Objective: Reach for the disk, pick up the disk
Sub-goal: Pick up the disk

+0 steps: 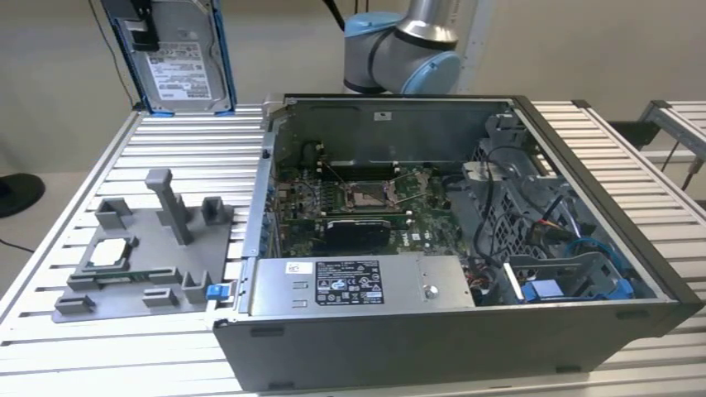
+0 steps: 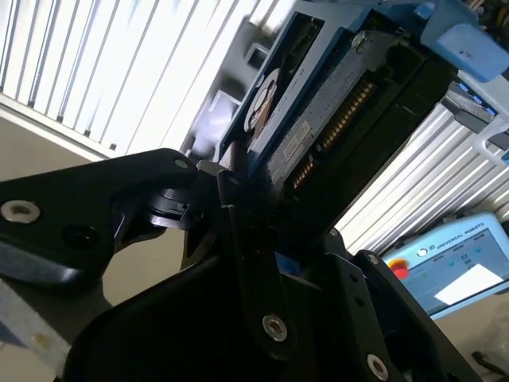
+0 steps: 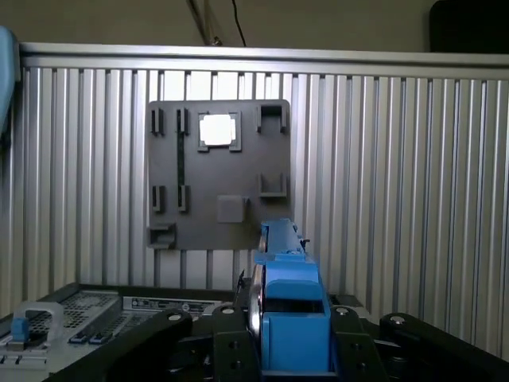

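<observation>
The disk (image 1: 182, 58), a silver drive with a white label in a blue bracket, hangs upright at the exterior view's top left, above the far corner of the slatted table (image 1: 165, 141). My gripper (image 1: 141, 37) is shut on its upper part. In the first wrist view the blue bracket of the disk (image 3: 290, 314) sits edge-on between the black fingers (image 3: 231, 326) of my gripper (image 3: 286, 334). In the second wrist view the disk (image 2: 318, 111) shows its connector side, with one black finger (image 2: 238, 231) lying across it.
An open computer case (image 1: 441, 347) fills the table's middle and the exterior view's right. A long grey box (image 1: 353, 285) with a sticker lies inside it. A grey fixture plate (image 1: 144, 248) holding a small square chip (image 1: 111, 252) lies beside the case. The arm's base (image 1: 403, 50) stands behind the case.
</observation>
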{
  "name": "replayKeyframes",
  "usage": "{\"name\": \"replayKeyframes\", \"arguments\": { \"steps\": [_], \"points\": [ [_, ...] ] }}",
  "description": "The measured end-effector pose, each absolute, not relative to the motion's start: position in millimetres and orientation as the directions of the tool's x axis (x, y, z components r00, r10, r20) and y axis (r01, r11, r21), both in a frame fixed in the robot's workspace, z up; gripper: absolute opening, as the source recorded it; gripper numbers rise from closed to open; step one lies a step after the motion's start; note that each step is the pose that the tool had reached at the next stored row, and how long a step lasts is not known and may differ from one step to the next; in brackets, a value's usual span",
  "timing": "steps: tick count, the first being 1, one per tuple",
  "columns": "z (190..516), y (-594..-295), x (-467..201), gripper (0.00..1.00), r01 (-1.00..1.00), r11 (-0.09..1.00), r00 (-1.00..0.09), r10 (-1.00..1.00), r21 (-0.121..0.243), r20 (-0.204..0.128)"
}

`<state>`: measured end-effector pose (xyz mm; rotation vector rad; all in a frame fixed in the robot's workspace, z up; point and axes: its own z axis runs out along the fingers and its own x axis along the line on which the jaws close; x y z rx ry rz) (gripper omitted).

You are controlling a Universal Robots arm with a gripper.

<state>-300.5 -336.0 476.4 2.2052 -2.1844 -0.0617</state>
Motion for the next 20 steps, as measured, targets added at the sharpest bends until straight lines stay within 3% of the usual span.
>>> {"name": "replayKeyframes", "arguments": {
  "steps": [20],
  "points": [
    [476, -336, -235, 0.00, -0.998, -0.009, 0.009, -1.000, 0.057, -0.002]
  ]
}}
